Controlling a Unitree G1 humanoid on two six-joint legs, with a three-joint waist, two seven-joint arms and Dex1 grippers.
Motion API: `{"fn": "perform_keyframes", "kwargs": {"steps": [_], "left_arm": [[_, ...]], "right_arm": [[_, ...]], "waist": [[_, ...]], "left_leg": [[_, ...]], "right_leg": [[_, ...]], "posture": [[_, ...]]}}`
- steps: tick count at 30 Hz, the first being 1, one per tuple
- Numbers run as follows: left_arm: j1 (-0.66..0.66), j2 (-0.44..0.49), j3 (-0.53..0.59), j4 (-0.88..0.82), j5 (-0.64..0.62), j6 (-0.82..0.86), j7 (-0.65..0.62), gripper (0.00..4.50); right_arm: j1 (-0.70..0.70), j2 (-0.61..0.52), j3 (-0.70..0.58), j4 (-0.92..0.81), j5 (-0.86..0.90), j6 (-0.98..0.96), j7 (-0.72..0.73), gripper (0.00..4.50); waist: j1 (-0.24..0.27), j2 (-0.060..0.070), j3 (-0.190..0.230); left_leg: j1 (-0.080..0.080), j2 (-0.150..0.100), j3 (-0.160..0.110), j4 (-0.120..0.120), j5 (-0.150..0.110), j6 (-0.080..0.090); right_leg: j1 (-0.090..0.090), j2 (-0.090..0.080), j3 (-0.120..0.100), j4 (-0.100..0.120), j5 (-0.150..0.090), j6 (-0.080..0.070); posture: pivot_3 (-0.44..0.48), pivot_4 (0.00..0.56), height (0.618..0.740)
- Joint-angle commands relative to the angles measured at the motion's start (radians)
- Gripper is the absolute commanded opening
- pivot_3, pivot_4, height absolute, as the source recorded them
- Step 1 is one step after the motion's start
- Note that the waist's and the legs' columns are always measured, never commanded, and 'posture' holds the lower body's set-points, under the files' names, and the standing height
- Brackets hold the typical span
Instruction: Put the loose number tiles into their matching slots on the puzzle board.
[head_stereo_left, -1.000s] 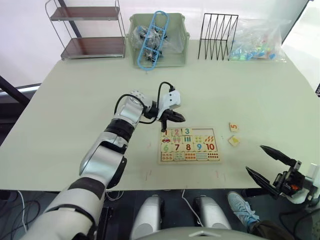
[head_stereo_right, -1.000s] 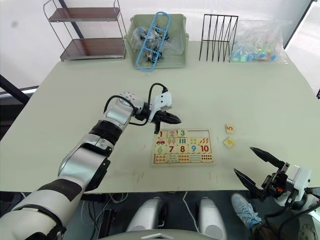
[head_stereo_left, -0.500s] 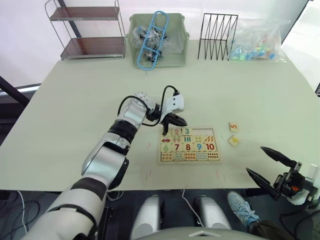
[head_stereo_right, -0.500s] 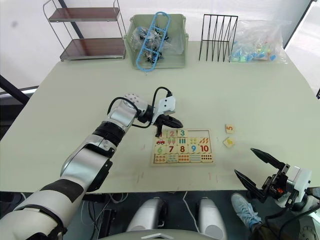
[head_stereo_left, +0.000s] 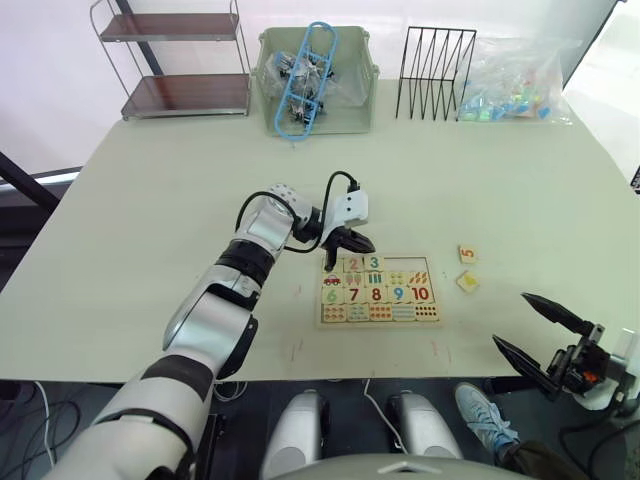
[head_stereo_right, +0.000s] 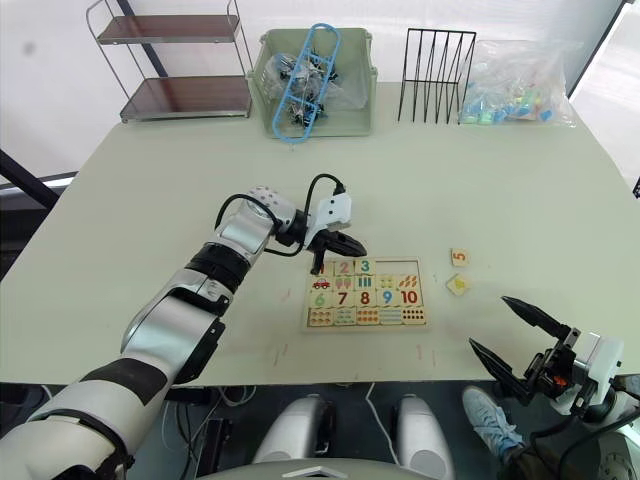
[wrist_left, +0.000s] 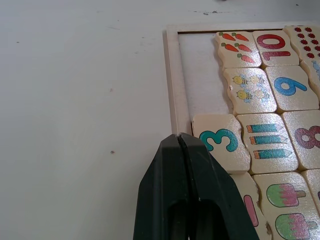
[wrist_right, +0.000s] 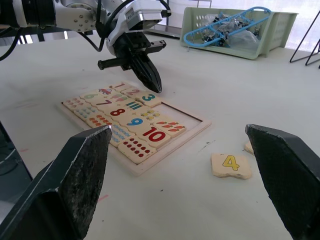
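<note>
The puzzle board (head_stereo_left: 378, 291) lies at the table's near middle. Tiles 1, 2 and 3 (wrist_left: 223, 142) sit in its top row, and the two matching slots (wrist_left: 200, 75) beside the 3 are bare. My left gripper (wrist_left: 179, 137) is shut on nothing, its tip at the board's far frame next to the 3. Two loose number tiles lie right of the board: the 5 (head_stereo_left: 467, 254) and, nearer me, the 4 (wrist_right: 230, 164). My right gripper (head_stereo_left: 508, 318) hangs open over the table's near right corner, away from the tiles.
Along the far edge stand a two-tier shelf (head_stereo_left: 180, 60), a green bin (head_stereo_left: 316, 78) holding a blue clip-like frame, a black wire rack (head_stereo_left: 436, 72) and a clear bag of coloured pieces (head_stereo_left: 515, 85).
A second ago my left gripper shifted slightly toward the board's far edge, and it has held still since. The right gripper and the loose tiles have not moved.
</note>
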Motion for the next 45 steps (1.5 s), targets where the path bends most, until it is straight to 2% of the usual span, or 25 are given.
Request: {"fn": "perform_keyframes", "kwargs": {"steps": [1, 45], "left_arm": [[-0.003, -0.002, 0.002, -0.008, 0.006, -0.016, 0.000, 0.03], [-0.004, -0.016, -0.003, 0.010, 0.024, -0.061, -0.002, 0.03]], "right_arm": [[0.009, -0.002, -0.008, -0.039, 0.009, -0.015, -0.001, 4.50], [0.012, 0.006, -0.003, -0.041, 0.006, -0.018, -0.008, 4.50]], "waist": [[0.000, 0.000, 0.000], [0.000, 0.000, 0.000]], "left_leg": [[0.000, 0.000, 0.000, 0.000, 0.000, 0.000], [0.000, 0.000, 0.000, 0.000, 0.000, 0.000]], "right_leg": [[0.000, 0.000, 0.000, 0.000, 0.000, 0.000], [0.000, 0.000, 0.000, 0.000, 0.000, 0.000]], "posture": [[0.000, 0.150, 0.740], [0.000, 0.150, 0.740]]}}
